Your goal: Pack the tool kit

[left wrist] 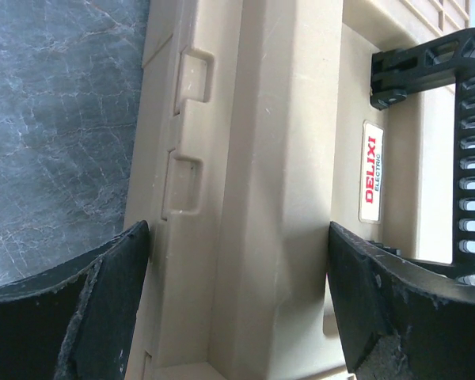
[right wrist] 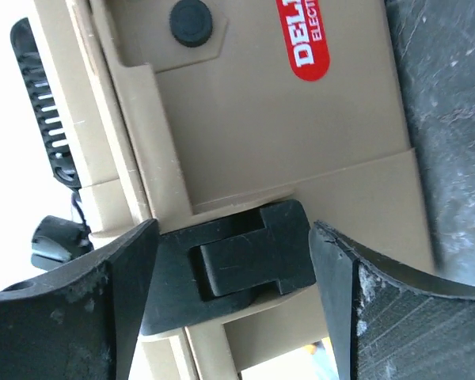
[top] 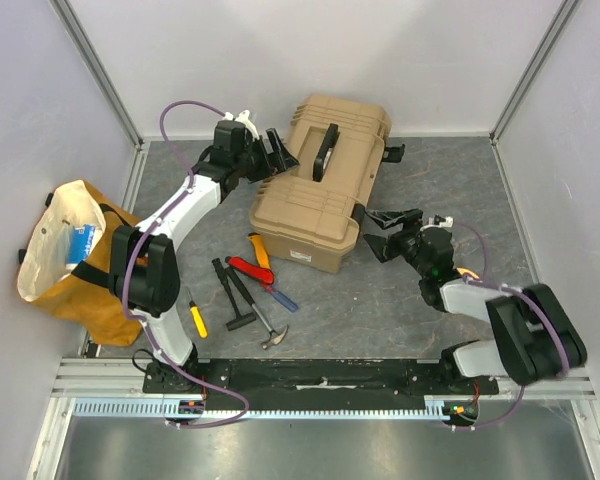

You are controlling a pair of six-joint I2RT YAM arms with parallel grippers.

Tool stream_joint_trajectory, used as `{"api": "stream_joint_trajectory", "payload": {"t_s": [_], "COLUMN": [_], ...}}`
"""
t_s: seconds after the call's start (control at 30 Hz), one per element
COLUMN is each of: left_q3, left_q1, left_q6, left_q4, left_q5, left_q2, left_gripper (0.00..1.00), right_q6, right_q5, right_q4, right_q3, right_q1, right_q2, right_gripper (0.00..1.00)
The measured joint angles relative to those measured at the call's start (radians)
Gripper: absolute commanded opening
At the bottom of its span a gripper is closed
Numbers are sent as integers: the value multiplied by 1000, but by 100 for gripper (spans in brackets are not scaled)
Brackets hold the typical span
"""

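Toolbox (top: 320, 185) closed at table centre, left gripper (top: 278, 152) spread wide over its far left edge, right gripper (top: 381, 232) wide astride black latch (right wrist: 229, 265), grip unclear, hand tools (top: 250, 290) lying loose in front.

A closed tan toolbox (top: 320, 190) sits on a grey table (top: 430, 170), with the left gripper (top: 278, 150) at its far-left edge and the right gripper (top: 382, 232) at its right side. A hammer (top: 248, 300), screwdriver (top: 197, 320) and knife (top: 248, 268) lie in front.

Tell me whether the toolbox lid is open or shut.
Shut: in the top view the toolbox lid lies down flat, no interior showing. Whether the latch is fastened, cannot tell.
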Motion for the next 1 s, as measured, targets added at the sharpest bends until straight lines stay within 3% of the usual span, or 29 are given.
{"api": "stream_joint_trajectory", "payload": {"t_s": [0.17,0.23,0.3,0.43,0.8,1.0], "left_q3": [0,0,0,0,5,-6], "left_q1": [-11,-12,-13,-15,-27,-20], "left_q6": [10,11,11,11,10,5], "left_q4": [10,10,10,10,2,41], "left_q5": [-16,-21,-24,-29,-32,-34], "left_q2": [2,2,2,2,2,7], "left_gripper": [82,82,82,82,83,81], "right_q6": [-174,-219,-230,-238,-207,-233], "right_q5": [19,16,12,-12,-23,-100], "right_q4": [-227,-235,-245,-282,-230,-97], "right_q3": [97,122,122,98,40,43], "right_q1": [2,9,11,34,40,19], "right_q2": [-160,-186,-191,-195,-193,-101], "right_gripper": [37,52,73,97,98,84]}}
